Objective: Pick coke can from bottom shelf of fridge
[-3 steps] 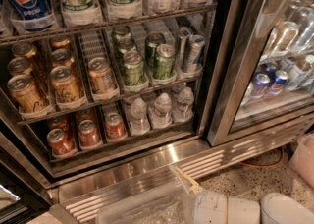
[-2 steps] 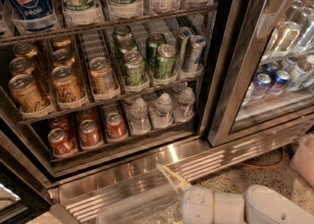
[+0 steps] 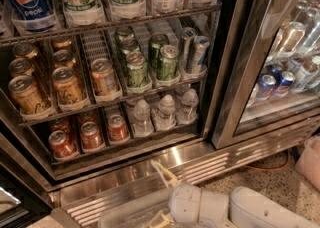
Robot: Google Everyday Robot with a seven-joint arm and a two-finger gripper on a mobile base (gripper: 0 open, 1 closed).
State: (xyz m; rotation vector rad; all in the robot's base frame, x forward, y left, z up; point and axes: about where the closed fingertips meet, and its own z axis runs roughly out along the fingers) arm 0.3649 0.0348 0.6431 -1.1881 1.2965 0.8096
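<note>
The robot's two-finger tool [image 3: 160, 194], mounted on a white cylindrical arm [image 3: 200, 204], is sitting at the bottom centre of the frame. Over the last second it has been sliding leftward and a little upward along the lower edge. This is bringing it away from the right-hand glass door and nearer the open compartment of the large stainless-steel fridge [image 3: 125, 172]. Its tan fingers [image 3: 162, 172] are standing spread apart, and it is gripping nothing, so the approach is under way but the reach into the cooler is not yet made. The small red aluminium coke can [image 3: 117, 128] with a silver top is standing upright at the lower left of the frame. It is resting in a clear lane tray on the dark wire bottom shelf [image 3: 150, 142], with two more red cans lining up to its left. Small clear water bottles [image 3: 165, 112] are standing just to its right. The coke can is lying up and to the left of the tool, well apart from it, behind the steel sill.
</note>
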